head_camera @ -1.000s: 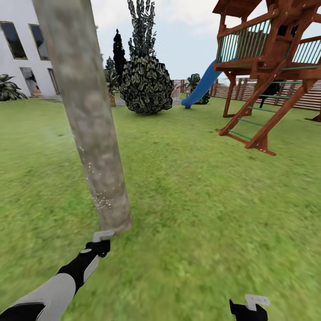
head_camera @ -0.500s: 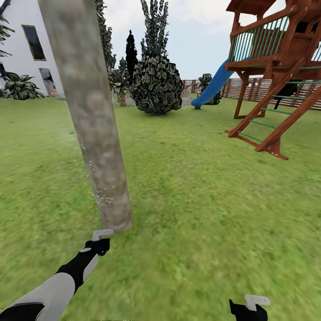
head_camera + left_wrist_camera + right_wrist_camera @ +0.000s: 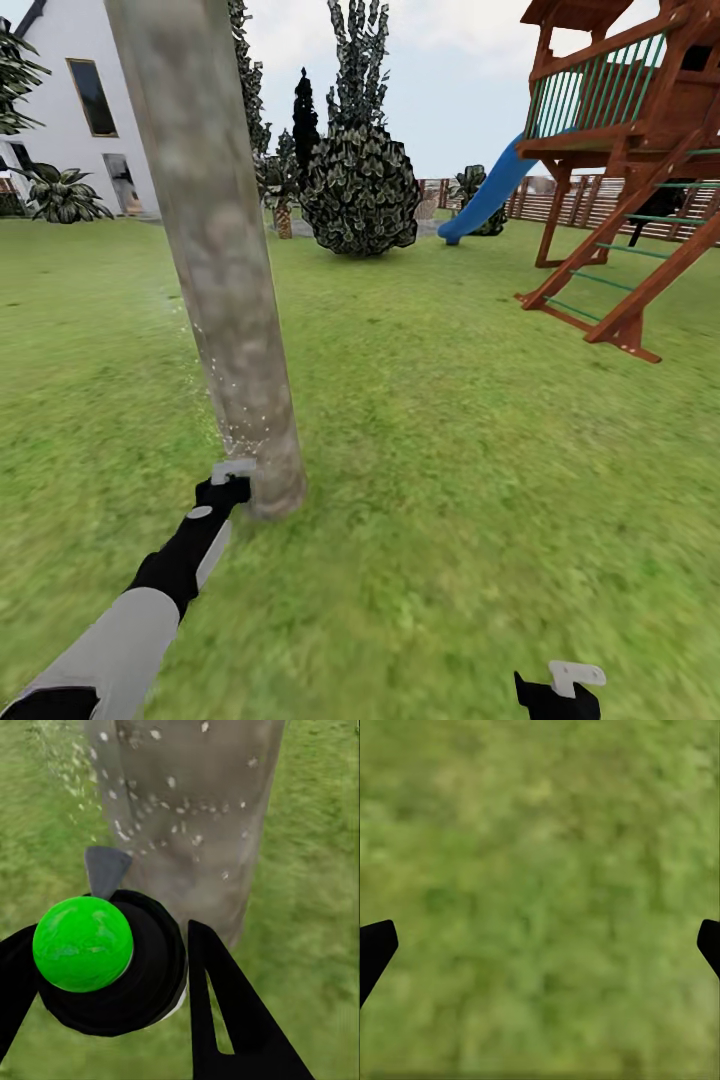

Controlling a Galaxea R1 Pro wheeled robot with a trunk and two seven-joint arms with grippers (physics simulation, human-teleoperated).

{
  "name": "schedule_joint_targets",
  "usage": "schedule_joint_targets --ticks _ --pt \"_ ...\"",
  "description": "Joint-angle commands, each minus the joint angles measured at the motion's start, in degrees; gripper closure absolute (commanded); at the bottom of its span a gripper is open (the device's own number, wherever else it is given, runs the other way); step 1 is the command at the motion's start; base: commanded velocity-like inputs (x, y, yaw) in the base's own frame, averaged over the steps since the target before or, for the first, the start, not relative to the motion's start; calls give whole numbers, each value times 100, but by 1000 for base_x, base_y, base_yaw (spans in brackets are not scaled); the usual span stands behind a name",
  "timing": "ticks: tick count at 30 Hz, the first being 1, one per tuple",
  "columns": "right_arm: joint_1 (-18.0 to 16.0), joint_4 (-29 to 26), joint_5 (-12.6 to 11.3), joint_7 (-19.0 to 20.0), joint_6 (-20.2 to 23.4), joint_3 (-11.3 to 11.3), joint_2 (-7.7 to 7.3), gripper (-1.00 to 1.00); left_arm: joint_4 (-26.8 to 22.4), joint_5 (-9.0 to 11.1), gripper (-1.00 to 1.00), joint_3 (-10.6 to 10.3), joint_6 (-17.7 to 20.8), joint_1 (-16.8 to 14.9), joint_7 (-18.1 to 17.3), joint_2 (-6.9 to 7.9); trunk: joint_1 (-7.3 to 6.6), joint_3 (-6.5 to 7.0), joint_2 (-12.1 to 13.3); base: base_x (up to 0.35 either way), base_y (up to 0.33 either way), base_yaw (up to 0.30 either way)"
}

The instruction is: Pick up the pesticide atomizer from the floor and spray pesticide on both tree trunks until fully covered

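One thick mottled grey-brown tree trunk [image 3: 215,250] rises from the grass just ahead and to the left, leaning slightly. My left gripper [image 3: 224,492] reaches out to its base, shut on the pesticide atomizer [image 3: 232,470]. In the left wrist view the atomizer [image 3: 112,967] is a dark bottle with a bright green spot, held between the black fingers [image 3: 225,1020]. Its grey nozzle faces the trunk [image 3: 195,810], which is flecked with white droplets. My right gripper [image 3: 555,695] hangs low at the right, open over bare grass [image 3: 540,870].
A wooden play tower [image 3: 630,150] with a blue slide [image 3: 485,195] stands at the back right before a slatted fence [image 3: 590,200]. A round dark bush [image 3: 360,190] and cone trees stand mid-back, and a white house [image 3: 70,110] at the far left. Lawn lies all around.
My left arm has pushed forward, bringing the atomizer right up to the trunk's base. The camera has turned a little left, so the scene has slid right. The right gripper has not moved.
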Motion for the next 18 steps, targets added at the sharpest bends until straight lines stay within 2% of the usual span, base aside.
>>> schedule_joint_targets --ticks 1,2,4,5,7,9,10,12,13,15,18 --pt "0 2 0 0 0 0 0 -100 -172 19 100 5 177 7 0 62 0 -1 0 0 0 0" --pt "0 3 0 0 0 0 0 -100 -447 18 100 -6 458 9 0 83 0 -1 0 0 0 0" --pt "0 3 0 1 0 0 0 -100 -910 32 100 -24 894 17 0 29 0 -1 0 0 0 0" --pt "0 4 0 2 0 0 0 -100 -999 36 100 -41 971 18 0 -32 0 -1 0 0 0 0" --pt "0 4 0 3 0 0 0 -100 -1072 28 100 -246 1069 13 5 -168 0 -1 0 0 0 0" --pt "0 4 0 5 0 0 0 -100 -1234 22 100 -398 1108 11 19 -200 0 -1 0 0 0 0" --pt "0 4 0 4 0 0 0 -100 -1467 16 100 -432 1130 10 75 -191 0 -1 0 0 0 0" --pt "0 4 0 8 1 0 0 -100 -1610 11 100 -351 1345 18 116 -81 0 -1 0 0 0 0" --pt "0 4 0 3 0 0 0 -100 -1627 18 100 -310 1399 18 118 118 0 -1 0 0 0 0" --pt "0 4 0 4 1 0 0 -100 -1648 66 100 -231 1419 19 115 362 0 -1 0 0 0 0" --pt "0 4 0 2 2 0 0 -100 -1851 47 100 -242 1431 19 112 334 0 -1 0 0 0 0"
